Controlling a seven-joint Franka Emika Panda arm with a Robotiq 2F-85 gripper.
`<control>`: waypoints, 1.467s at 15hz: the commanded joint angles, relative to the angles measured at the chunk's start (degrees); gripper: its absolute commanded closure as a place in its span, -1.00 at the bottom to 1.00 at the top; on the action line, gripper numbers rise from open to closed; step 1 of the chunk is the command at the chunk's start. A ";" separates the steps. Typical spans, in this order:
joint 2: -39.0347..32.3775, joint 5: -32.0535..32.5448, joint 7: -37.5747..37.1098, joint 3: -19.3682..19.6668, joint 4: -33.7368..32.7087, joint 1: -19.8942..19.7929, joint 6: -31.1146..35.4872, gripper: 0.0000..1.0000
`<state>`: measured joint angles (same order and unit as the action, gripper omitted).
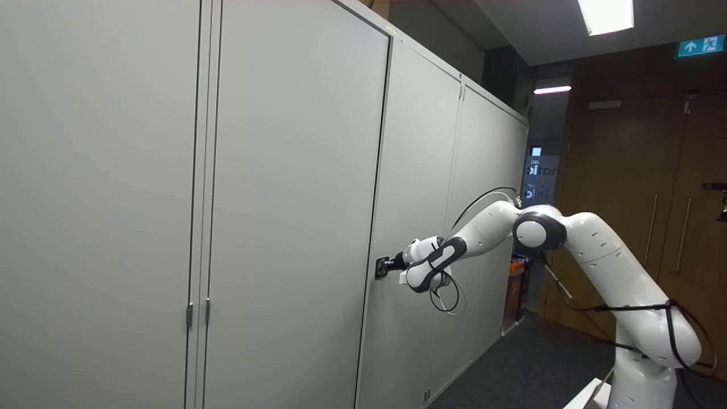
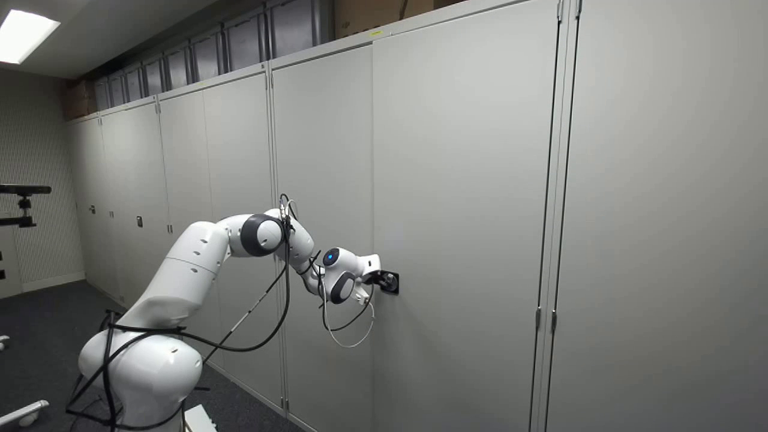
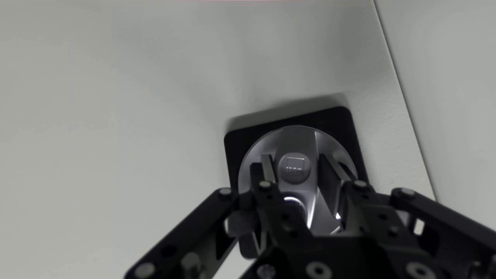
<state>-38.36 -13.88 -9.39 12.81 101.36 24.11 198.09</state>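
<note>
A round silver-grey turn handle point(image 3: 296, 139) with a raised middle bar sits in a black square plate point(image 3: 240, 143) on a pale grey cabinet door point(image 3: 116, 116). My gripper point(image 3: 295, 159) is shut on the handle's bar, one finger on each side of it. The fingers hide the lower part of the handle in the wrist view. In both exterior views the arm reaches sideways to the cabinet, and the gripper point(image 1: 392, 264) meets the black plate point(image 2: 393, 283) at about mid-height of the door.
Close beside the plate runs the seam point(image 3: 403, 97) to the neighbouring door point(image 1: 295, 199). Cable loops point(image 1: 448, 309) hang below the wrist. Grey crates point(image 2: 243, 45) stand on top of the cabinets. A bin with an orange lid point(image 1: 515, 265) stands past the cabinet's far end.
</note>
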 commanded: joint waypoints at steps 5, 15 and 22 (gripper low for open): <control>-1.67 -4.29 0.70 9.95 0.06 8.00 -1.84 0.80; -4.88 -7.66 0.42 19.77 -0.06 16.58 -2.82 0.80; -6.96 -9.55 0.03 25.73 -0.14 21.57 -5.23 0.80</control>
<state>-43.89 -21.36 -9.39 34.25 101.29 43.47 195.72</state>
